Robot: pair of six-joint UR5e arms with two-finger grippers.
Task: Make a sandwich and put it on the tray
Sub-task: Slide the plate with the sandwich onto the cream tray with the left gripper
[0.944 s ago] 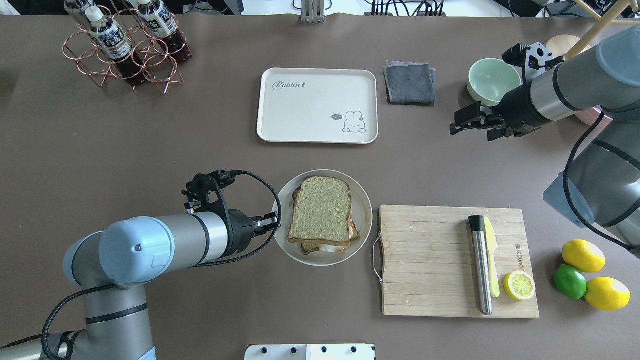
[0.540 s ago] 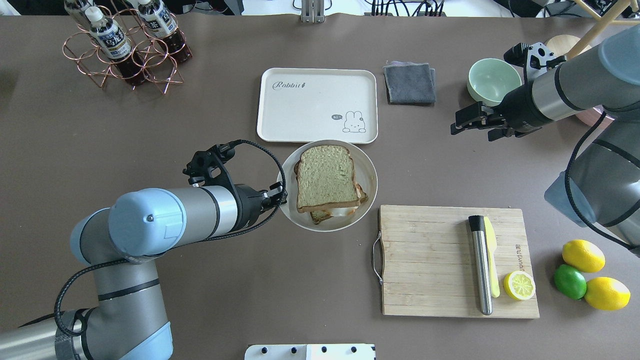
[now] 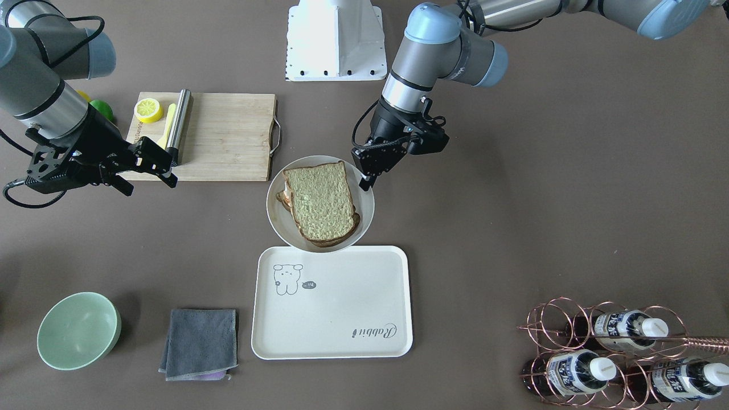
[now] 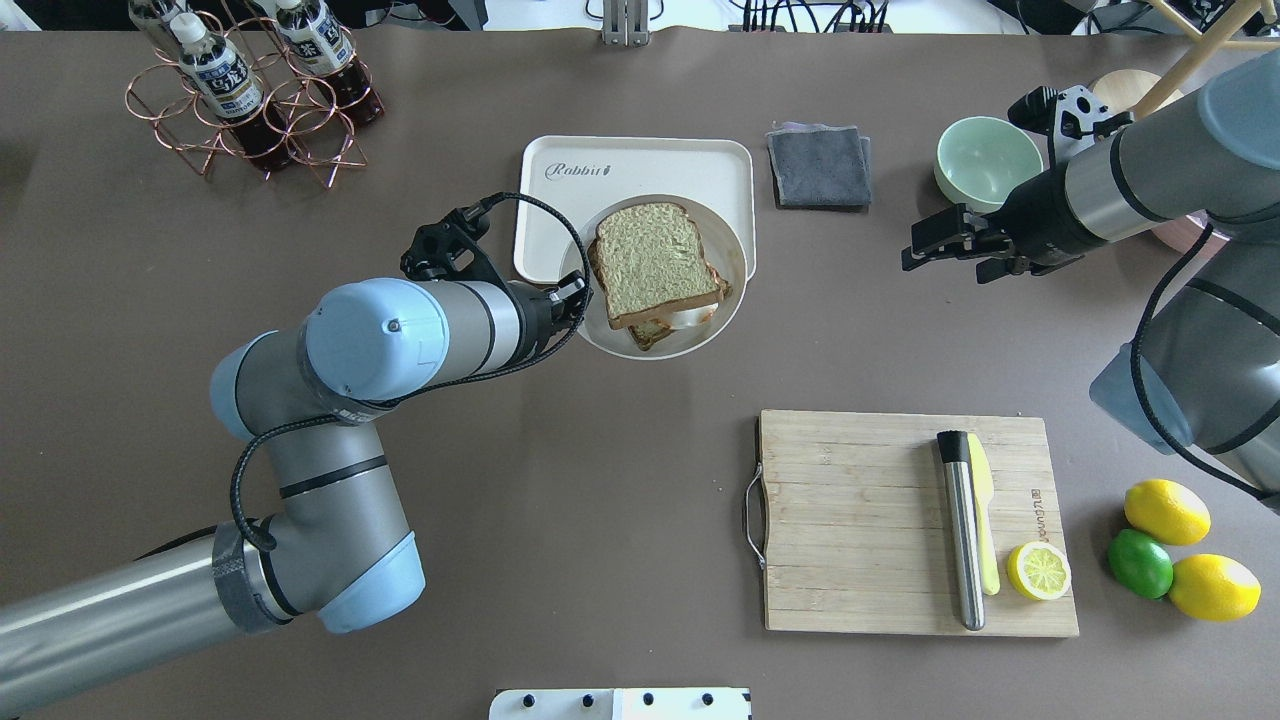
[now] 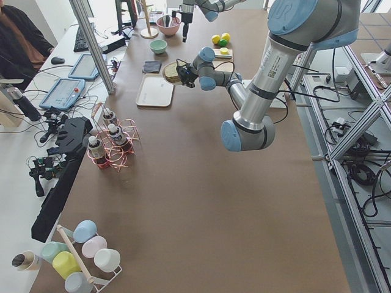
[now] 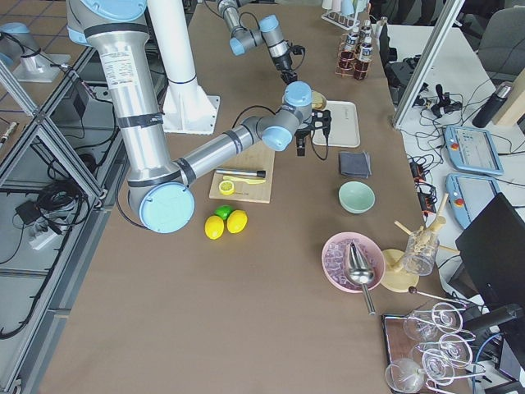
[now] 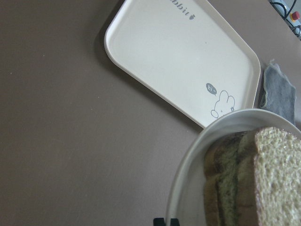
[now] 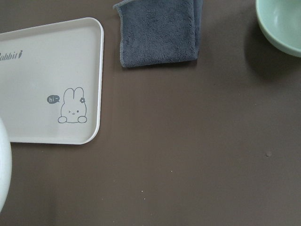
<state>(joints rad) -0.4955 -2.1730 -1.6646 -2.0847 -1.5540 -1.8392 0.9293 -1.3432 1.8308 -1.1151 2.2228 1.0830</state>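
Note:
The sandwich (image 4: pixel 655 260) (image 3: pixel 319 199), two tan bread slices with a bit of white egg showing at the edge, lies on a round white plate (image 4: pixel 662 350) (image 3: pixel 277 215). My left gripper (image 4: pixel 578 297) (image 3: pixel 364 181) is shut on the plate's rim and holds it above the table. In the overhead view the plate overlaps the near half of the cream tray (image 4: pixel 640 160) (image 3: pixel 342 302). The left wrist view shows the plate rim (image 7: pixel 188 179), the sandwich (image 7: pixel 254 179) and the tray (image 7: pixel 178 52) beyond. My right gripper (image 4: pixel 912 250) (image 3: pixel 147 179) hangs open with nothing in it, far to the right.
A grey cloth (image 4: pixel 820 165) and a green bowl (image 4: pixel 988 160) lie right of the tray. A wooden cutting board (image 4: pixel 860 520) carries a steel tool, a yellow knife and a lemon half, with whole citrus beside it. A copper bottle rack (image 4: pixel 250 90) stands far left.
My left arm has carried the plate with the sandwich away from the robot, from the table's middle to over the tray's near part. The right arm has barely moved.

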